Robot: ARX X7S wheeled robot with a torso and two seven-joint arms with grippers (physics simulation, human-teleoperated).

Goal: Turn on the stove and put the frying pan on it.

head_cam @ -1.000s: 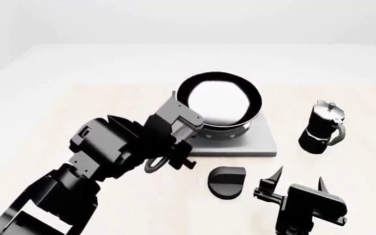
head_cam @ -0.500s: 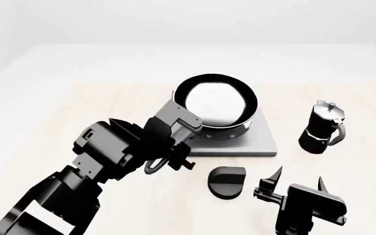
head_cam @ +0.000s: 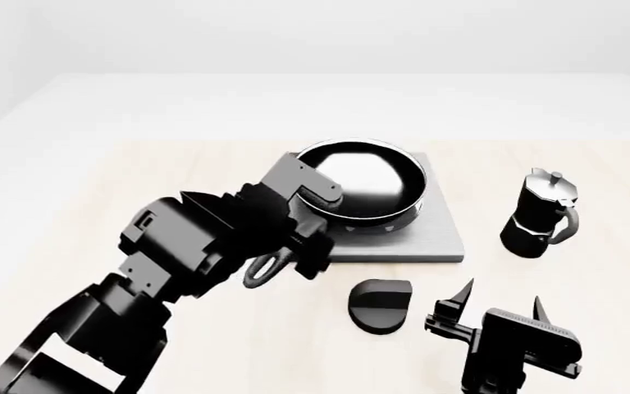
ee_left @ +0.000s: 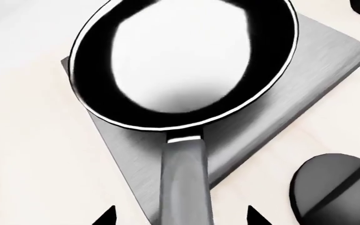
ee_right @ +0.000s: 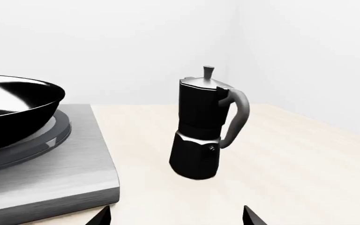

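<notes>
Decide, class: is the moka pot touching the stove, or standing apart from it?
Apart. The right wrist view shows bare table between the moka pot and the stove; the head view shows the same gap.

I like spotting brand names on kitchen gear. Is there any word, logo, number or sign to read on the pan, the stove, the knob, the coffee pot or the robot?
None: no readable text anywhere.
Frying pan: plain.
Stove: plain.
Knob: unmarked.
Moka pot: no lettering.
Left gripper and right gripper: no lettering.
</notes>
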